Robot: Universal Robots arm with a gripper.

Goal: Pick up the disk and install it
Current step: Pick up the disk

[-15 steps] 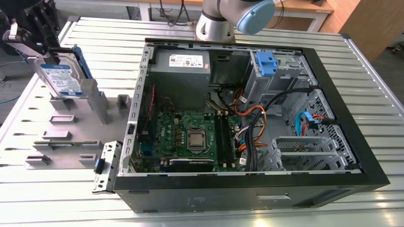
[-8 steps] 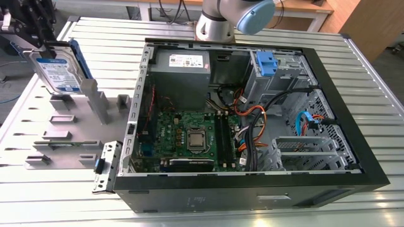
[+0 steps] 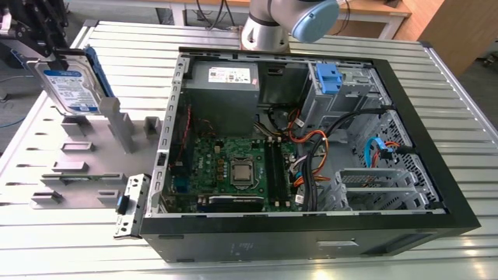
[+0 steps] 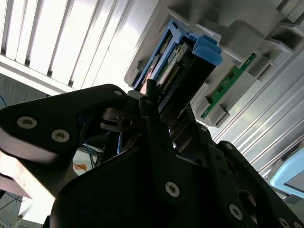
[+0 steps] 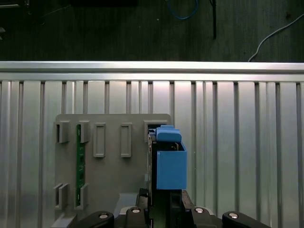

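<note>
The disk, a silver drive with a white-and-blue label in a blue carrier frame, stands on edge at the exterior view's far left, over the far end of a grey holder fixture. My black gripper grips its upper end and is shut on it. In the first wrist view the blue carrier rises from between my fingers, above the fixture's slots. The second wrist view shows the disk clamped between the two jaws. Whether its lower edge still touches the fixture is unclear.
An open computer case lies on the slatted aluminium table, to the exterior view's right of the fixture. Inside are a motherboard, a grey power supply, cables, and a drive bay holding a blue bracket. A green memory stick sits in the fixture.
</note>
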